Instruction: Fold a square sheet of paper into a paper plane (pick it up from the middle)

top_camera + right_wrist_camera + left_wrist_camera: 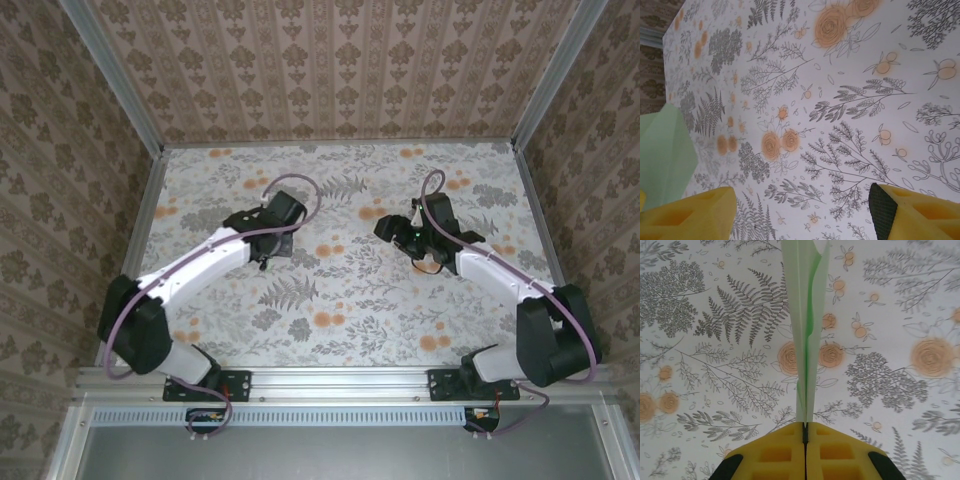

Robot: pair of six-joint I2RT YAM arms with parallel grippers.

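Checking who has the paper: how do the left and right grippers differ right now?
The left gripper is shut, its fingers pinching the folded green paper; the right gripper is open, fingers wide apart with nothing between them. The paper rises edge-on from the left gripper but lies outside the right gripper's fingers. Both have yellow fingers.

Reaches over the middle of the table (340,300) with the left arm (200,265) and the right arm (500,270), elbows bent. Pinches the paper plane (807,340) in the left gripper (805,429) (yellow pads pressed together). Holds the right gripper (802,195) spread wide, right of table centre.
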